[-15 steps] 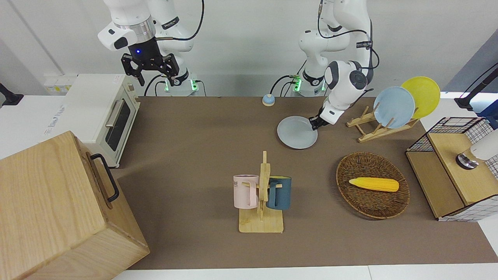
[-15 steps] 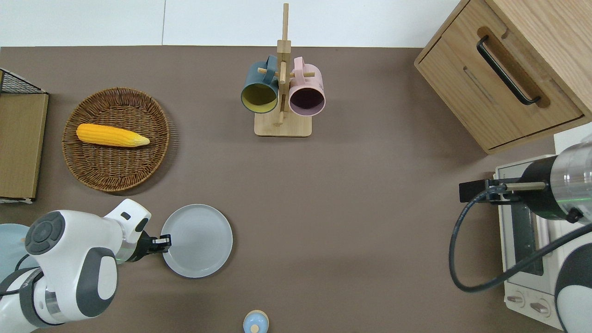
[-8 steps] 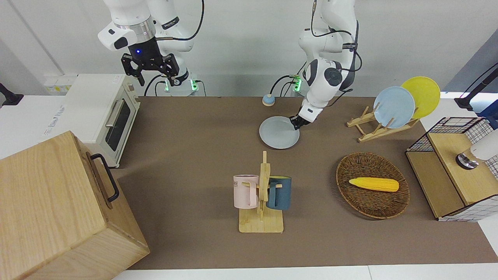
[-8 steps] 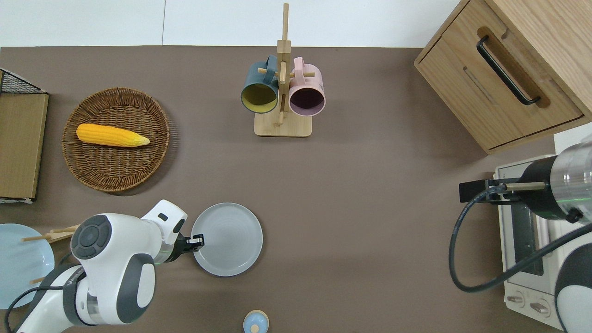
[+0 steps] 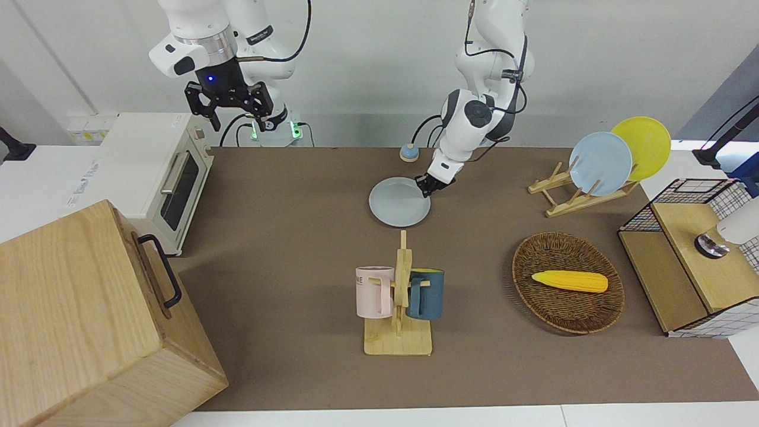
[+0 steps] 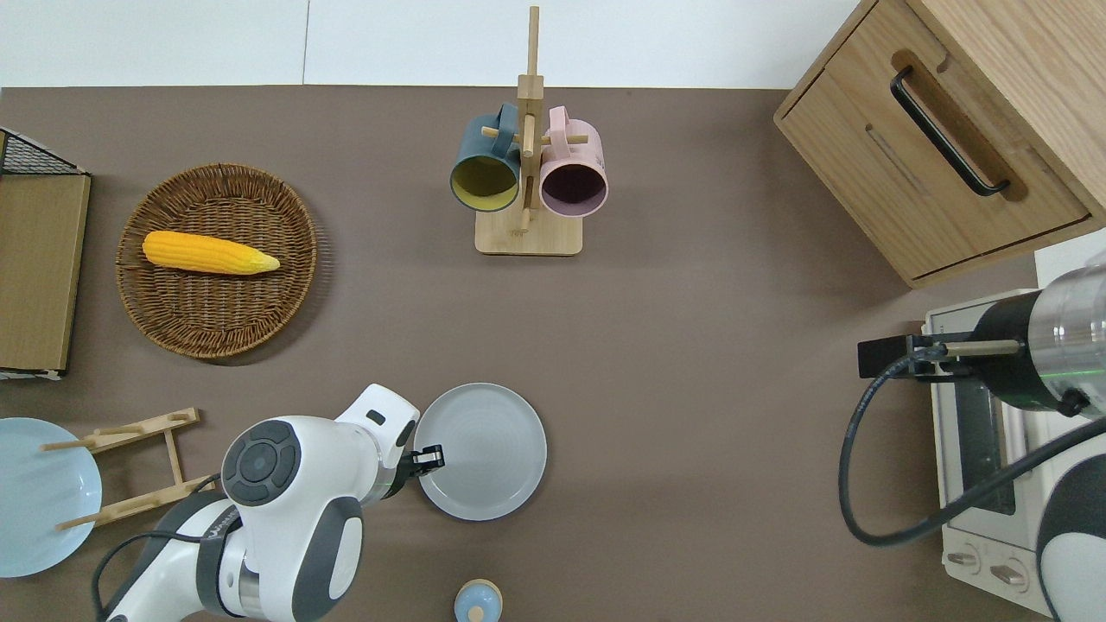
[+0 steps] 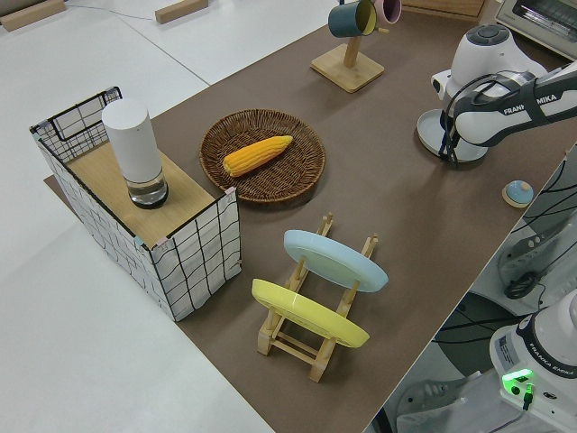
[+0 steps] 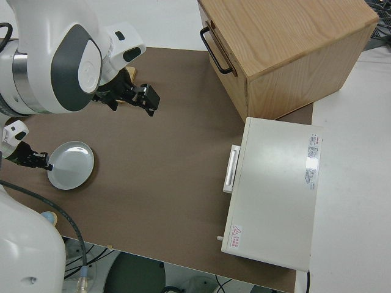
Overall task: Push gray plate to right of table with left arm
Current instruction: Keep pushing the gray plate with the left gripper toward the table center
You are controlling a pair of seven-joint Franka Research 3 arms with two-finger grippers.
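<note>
The gray plate (image 5: 399,201) (image 6: 480,451) (image 8: 71,165) lies flat on the brown table (image 5: 284,237), near the robots and about midway along it. My left gripper (image 5: 426,185) (image 6: 429,456) (image 8: 39,160) is down at table level and shut. Its tip rests against the plate's rim on the side toward the left arm's end of the table. Nothing is held in it. The right arm is parked, its gripper (image 5: 230,104) (image 8: 131,97) open and empty.
A mug rack (image 6: 524,173) stands farther from the robots than the plate. Toward the left arm's end are a wicker basket (image 6: 216,259) with corn and a plate rack (image 5: 600,163). A toaster oven (image 5: 154,178) and wooden cabinet (image 5: 89,320) fill the right arm's end. A small blue knob (image 6: 477,601) lies nearer.
The left gripper has swept toward the right arm's end of the table, staying against the plate's rim. The gray plate has slid that way with it. The right arm has not moved.
</note>
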